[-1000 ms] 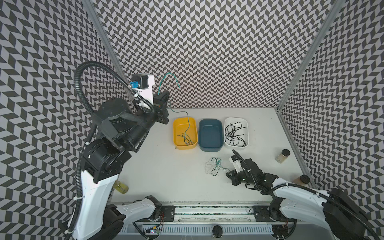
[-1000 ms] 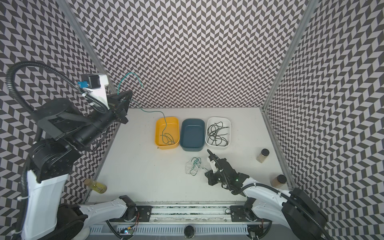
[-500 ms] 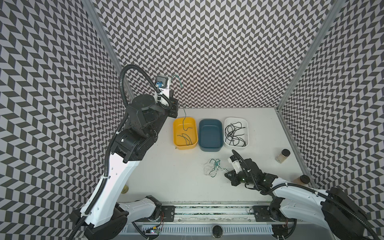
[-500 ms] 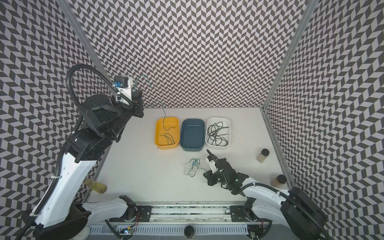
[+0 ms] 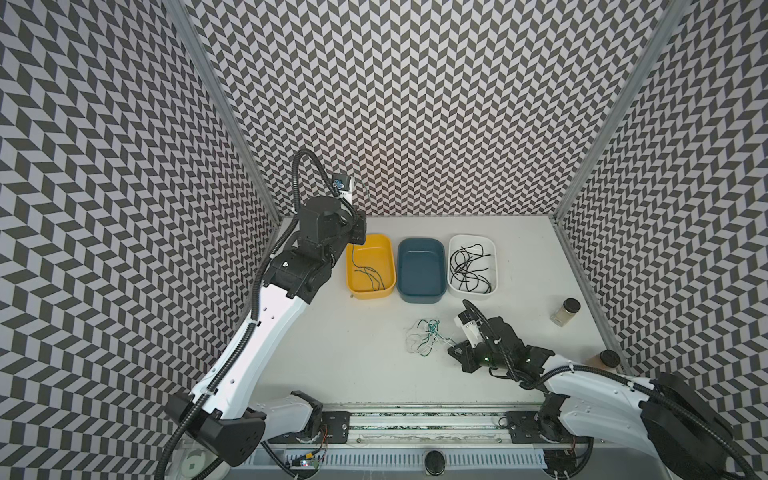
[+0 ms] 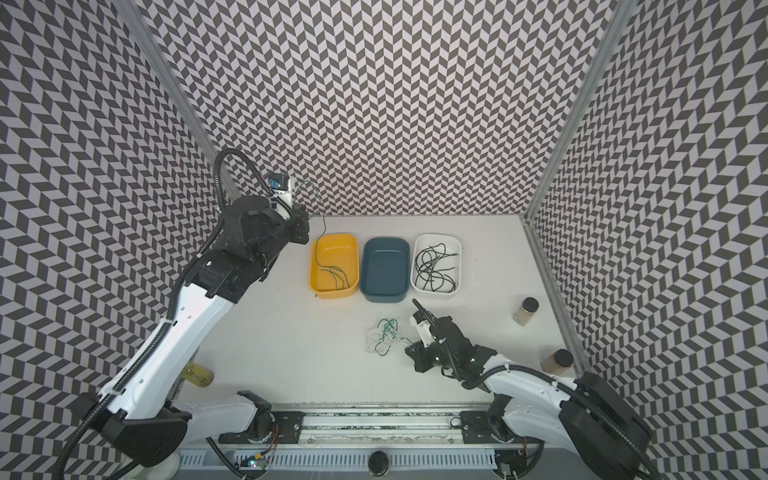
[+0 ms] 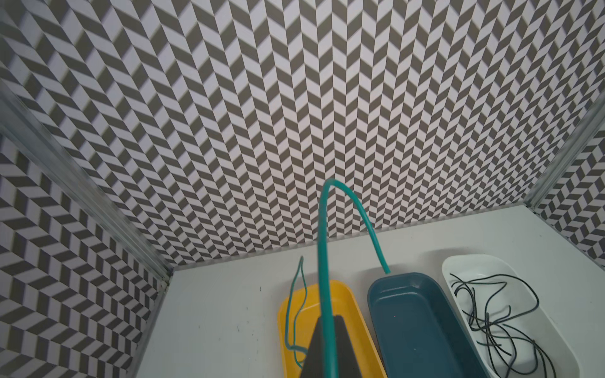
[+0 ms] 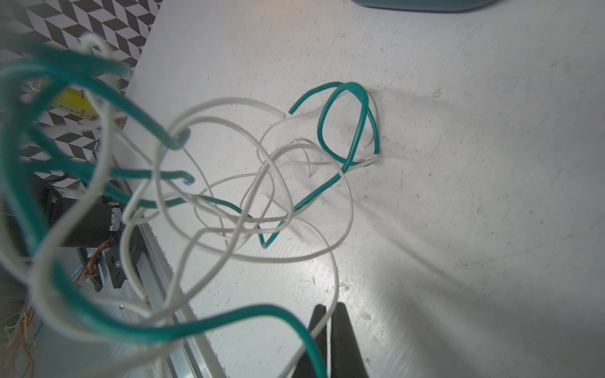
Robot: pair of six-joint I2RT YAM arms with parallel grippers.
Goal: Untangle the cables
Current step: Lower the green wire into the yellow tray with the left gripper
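Your left gripper (image 7: pixel 327 347) is clamped on a teal cable (image 7: pixel 320 261) hanging into the yellow tray (image 5: pixel 372 293). Your right gripper (image 8: pixel 328 330) pinches the white-and-teal tangle (image 5: pixel 430 328), lower centre.

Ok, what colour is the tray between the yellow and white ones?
The middle tray is dark teal-blue, clearest in a top view.

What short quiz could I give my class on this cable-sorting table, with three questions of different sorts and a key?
1. True or false: the blue tray is empty.
2. Which tray holds the black cables? A yellow, B blue, C white.
3. What is the left gripper shut on?
Key: 1 true. 2 C, the white tray. 3 a green cable, which trails down into the yellow tray.
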